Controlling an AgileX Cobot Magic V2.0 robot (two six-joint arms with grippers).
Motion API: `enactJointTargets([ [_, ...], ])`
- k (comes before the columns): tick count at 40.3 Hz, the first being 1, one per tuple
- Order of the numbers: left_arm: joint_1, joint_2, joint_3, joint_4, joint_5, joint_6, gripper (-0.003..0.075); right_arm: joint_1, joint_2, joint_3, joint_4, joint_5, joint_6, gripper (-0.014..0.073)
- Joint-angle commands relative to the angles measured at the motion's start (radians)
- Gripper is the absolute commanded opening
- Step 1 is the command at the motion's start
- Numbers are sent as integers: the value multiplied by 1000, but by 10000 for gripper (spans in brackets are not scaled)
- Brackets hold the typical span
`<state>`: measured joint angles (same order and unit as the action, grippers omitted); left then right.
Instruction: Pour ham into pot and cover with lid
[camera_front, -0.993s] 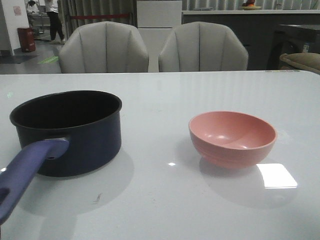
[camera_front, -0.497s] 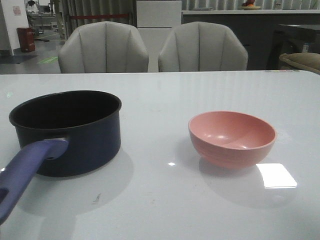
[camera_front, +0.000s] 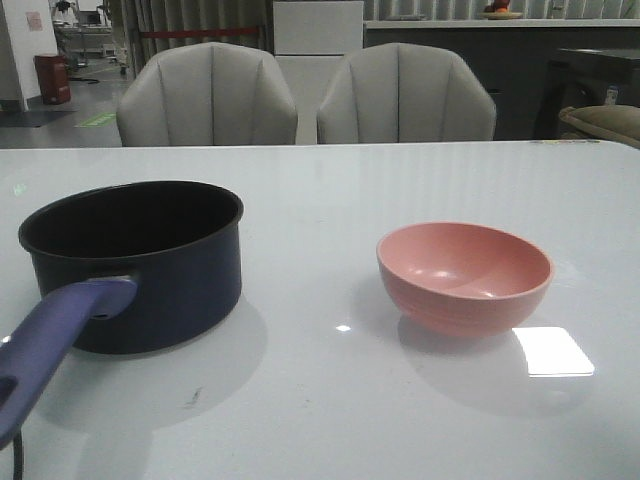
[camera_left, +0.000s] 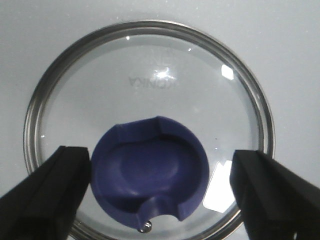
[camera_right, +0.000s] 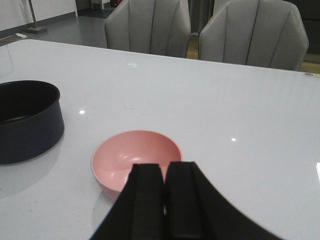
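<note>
L gripper (camera_left: 159, 187) hangs over the lid (camera_left: 150, 95), fingers (camera_left: 47, 192) spread wide either side of the blue knob (camera_left: 150, 175), not gripping; R gripper (camera_right: 165, 200) fingers pressed together, empty, well back from and above the pink bowl (camera_front: 465, 275); pot (camera_front: 135, 260) on tabletop (camera_front: 330, 400) left of bowl, w/ chairs (camera_front: 207, 95) behind.

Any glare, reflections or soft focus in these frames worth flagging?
Front view: bright rectangular glare on the table beside the pink bowl; the pot interior reads as plain black. Left wrist view: highlights on the glass lid; the open left pincer looks soft. Right wrist view: small light specks on the tabletop.
</note>
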<state>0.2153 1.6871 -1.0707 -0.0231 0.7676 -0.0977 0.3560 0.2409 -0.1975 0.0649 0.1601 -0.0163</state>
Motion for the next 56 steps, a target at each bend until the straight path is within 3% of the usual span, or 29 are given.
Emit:
enactJointTargets([
  [1,-4,-22,-30,0,-20,-1,573,0,6,-27,-2,-90,-13,147],
  [18,-3,37,-30,-6,-51,-1,561,0,6,-27,-2,-90,-13,147],
  [27,-3,48,-30,-9,-62,-1,359,0,6,-27,-2,-90,-13,147],
  [32,-3,48,-30,-9,-64,-1,295,0,6,-27,-2,-90,-13,147],
  [56,-3,-12,-30,-9,-71,-1,290,0,6,-27,-2,-90,-13,147],
])
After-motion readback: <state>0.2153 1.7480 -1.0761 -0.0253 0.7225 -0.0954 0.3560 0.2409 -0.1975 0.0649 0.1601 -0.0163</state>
